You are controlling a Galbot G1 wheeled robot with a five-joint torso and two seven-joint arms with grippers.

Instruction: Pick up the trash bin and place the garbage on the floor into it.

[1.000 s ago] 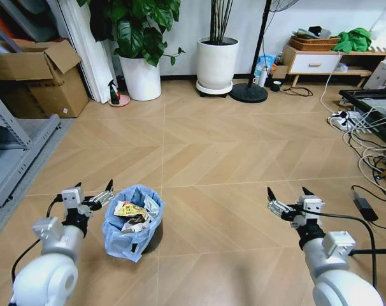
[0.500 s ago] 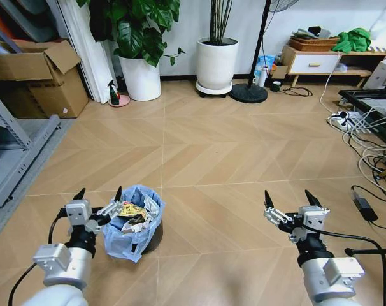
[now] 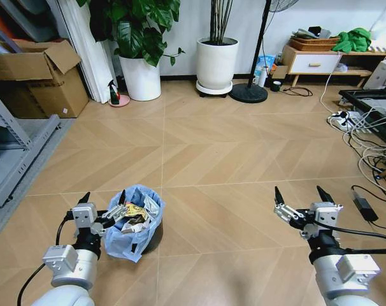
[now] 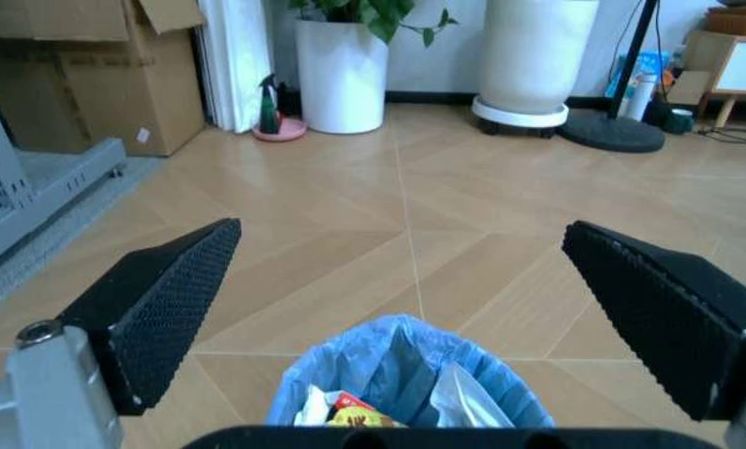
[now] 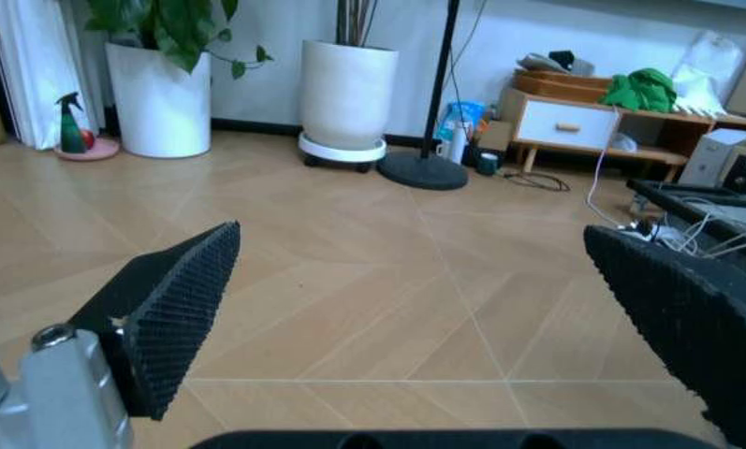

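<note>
The trash bin (image 3: 134,223) stands on the floor (image 3: 212,166) at lower left, a small dark bin lined with a crinkly light blue bag. The garbage (image 3: 132,213), yellow and white wrappers and crumpled paper, lies inside it. My left gripper (image 3: 102,201) is open just left of the bin, one fingertip (image 3: 121,196) at the bag's rim. In the left wrist view the bin (image 4: 404,388) sits below and between the open fingers (image 4: 160,304). My right gripper (image 3: 299,196) is open at lower right over bare boards, far from the bin.
Two big white plant pots (image 3: 141,78) (image 3: 217,64) stand by the back wall, with a green spray bottle (image 3: 113,92) beside them. Cardboard boxes (image 3: 37,76) and a grey rack (image 3: 18,150) line the left. Cables and a power strip (image 3: 352,121) lie at right.
Both arms have drawn back toward me and slightly lower in the view. The left gripper stays beside the bin; the right gripper has shifted a little right. Bin unmoved.
</note>
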